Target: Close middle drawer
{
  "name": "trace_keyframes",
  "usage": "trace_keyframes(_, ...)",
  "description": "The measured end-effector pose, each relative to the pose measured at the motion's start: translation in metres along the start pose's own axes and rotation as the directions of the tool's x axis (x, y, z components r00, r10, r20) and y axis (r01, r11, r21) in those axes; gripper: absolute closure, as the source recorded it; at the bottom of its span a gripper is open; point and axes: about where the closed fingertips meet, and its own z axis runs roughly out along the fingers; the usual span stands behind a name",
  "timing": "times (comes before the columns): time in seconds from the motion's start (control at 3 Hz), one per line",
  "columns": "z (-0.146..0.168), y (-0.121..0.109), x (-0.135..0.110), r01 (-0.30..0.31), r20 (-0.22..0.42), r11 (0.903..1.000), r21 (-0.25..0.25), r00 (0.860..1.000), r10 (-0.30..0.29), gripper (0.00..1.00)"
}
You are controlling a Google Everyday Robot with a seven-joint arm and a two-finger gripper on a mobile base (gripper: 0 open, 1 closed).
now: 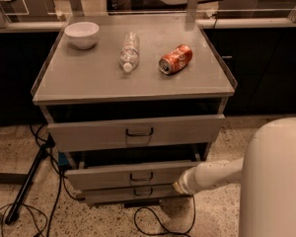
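Note:
The grey cabinet has three drawers. The middle drawer [113, 177] has a low plain front with a small dark loop handle [141, 176] and stands pulled out a little. The taller top drawer [98, 133] above it is also pulled out; the lowest drawer [108, 194] sits just below. My gripper [179, 185] is at the end of the white arm, which reaches in from the right. It sits at the right end of the middle drawer's front, close to or touching it.
A white bowl [82, 33], a plastic bottle [129, 51] lying on its side and an orange can [175, 59] lie on the cabinet top [89, 80]. Cables [158, 226] and a dark stand leg [24, 186] lie on the floor. My white body [276, 181] fills the lower right.

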Motion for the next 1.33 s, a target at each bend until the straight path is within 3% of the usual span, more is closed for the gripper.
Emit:
trace_keyframes(1.0, 0.019, 0.003, -0.070, -0.007, 0.095, 0.9999, 0.009, 0.995, 0.006, 1.00)
trace_keyframes(1.33, 0.021, 0.008, -0.081, 0.004, 0.120, 1.0000, 0.008, 0.993, -0.005, 1.00)
